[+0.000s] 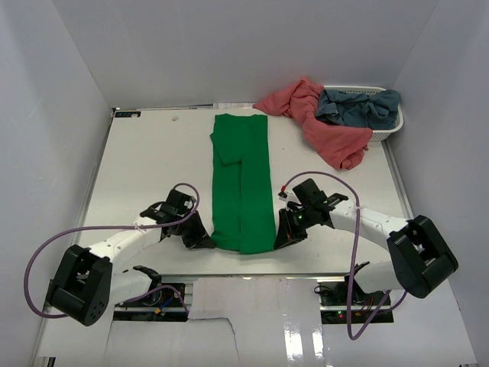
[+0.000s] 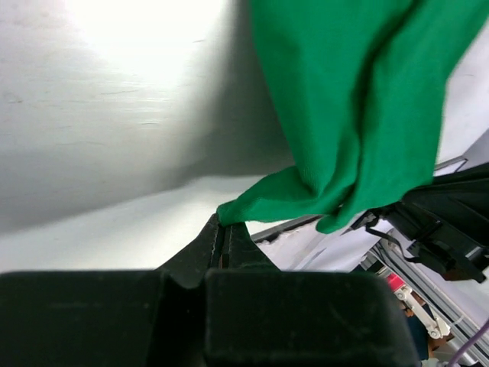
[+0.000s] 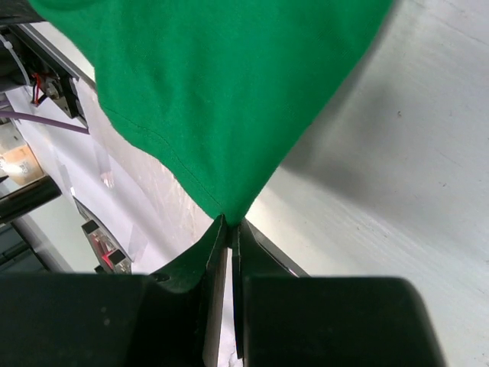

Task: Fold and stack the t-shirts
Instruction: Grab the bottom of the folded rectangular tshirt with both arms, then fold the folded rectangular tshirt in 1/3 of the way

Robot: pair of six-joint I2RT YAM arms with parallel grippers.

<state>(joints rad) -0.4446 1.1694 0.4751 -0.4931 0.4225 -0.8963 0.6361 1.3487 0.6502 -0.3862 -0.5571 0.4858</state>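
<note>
Right at both sets of fingertips: near corners of the green t-shirt (image 1: 242,183), pinched tight.

Left gripper (image 2: 224,233) and right gripper (image 3: 231,228) are each clamped on 1 bottom corner. The rest of the shirt runs away from the tips as a long folded strip on the table (image 1: 145,168). The table's near edge sits just behind the fingers, with white tabletop stretching outward from each gripper. Far past the right fingers, the salmon-pink t-shirt (image 1: 325,126) drapes off the white basket (image 1: 391,126), which holds the grey-blue t-shirt (image 1: 359,107).
</note>
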